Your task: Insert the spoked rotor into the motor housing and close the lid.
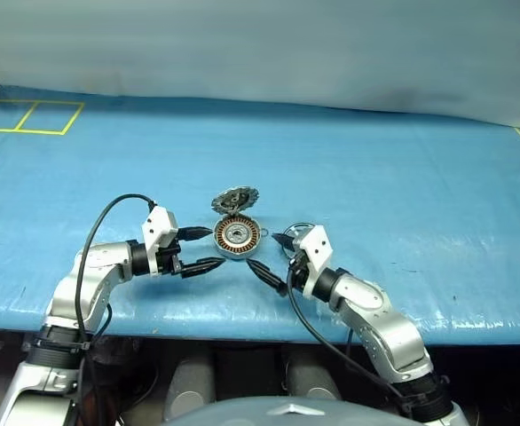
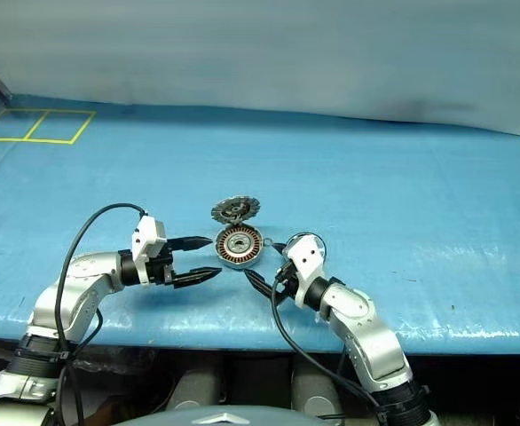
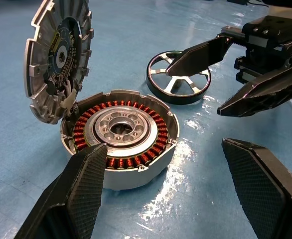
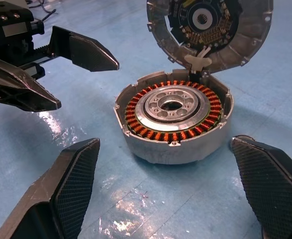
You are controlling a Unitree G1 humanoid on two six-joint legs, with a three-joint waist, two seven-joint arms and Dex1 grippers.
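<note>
The left gripper [image 1: 204, 249] reached inward from the left, pointing roughly level toward the right, fingers spread wide; the right gripper [image 1: 272, 260] angled in from the right, pointing leftward, fingers likewise parted, holding nothing.

The motor housing [image 1: 236, 237] sits between the left gripper [image 1: 209, 249] and right gripper [image 1: 276, 261]; the spoked rotor [image 3: 179, 77] lies behind the right gripper.

The motor housing [image 4: 173, 142] is dull cast silver metal ringed with bright coppery windings, and its lid [image 3: 56, 59] is matt grey metal. Beside the black, cross-hatched fingers [image 4: 66, 186], the blue bench [image 1: 402, 177] cover looks glossy and slightly wrinkled.
</note>
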